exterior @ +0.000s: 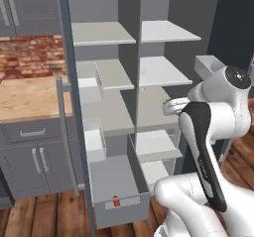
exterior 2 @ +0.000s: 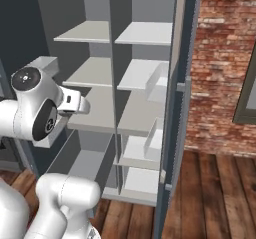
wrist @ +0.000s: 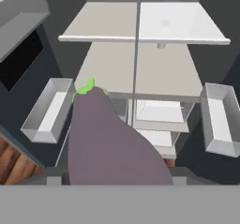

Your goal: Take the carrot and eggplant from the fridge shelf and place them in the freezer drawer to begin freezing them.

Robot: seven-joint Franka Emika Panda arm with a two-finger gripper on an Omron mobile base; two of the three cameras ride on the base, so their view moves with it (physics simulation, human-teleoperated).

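Observation:
The eggplant (wrist: 112, 143), dark purple with a green stem tip, looms large at the bottom of the hand view and the fingertips show on either side of it. My gripper (exterior: 169, 104) is shut on it in front of the fridge's middle shelf (exterior: 151, 113), and only the green tip (exterior: 165, 100) peeks past the hand in the left base view. Below and to the left, the freezer drawer (exterior: 124, 212) stands pulled out. The small orange-red carrot (exterior: 115, 201) lies inside it, close to the front panel. In the right base view the hand (exterior 2: 75, 103) reaches toward the shelves.
The fridge door (exterior: 69, 92) stands open at the left with white bins (exterior: 89, 85) on it. Bins flank the shelves in the hand view, one on the left (wrist: 47, 110) and one on the right (wrist: 220, 120). A wooden counter (exterior: 30, 97) and brick wall (exterior 2: 220, 68) lie beyond.

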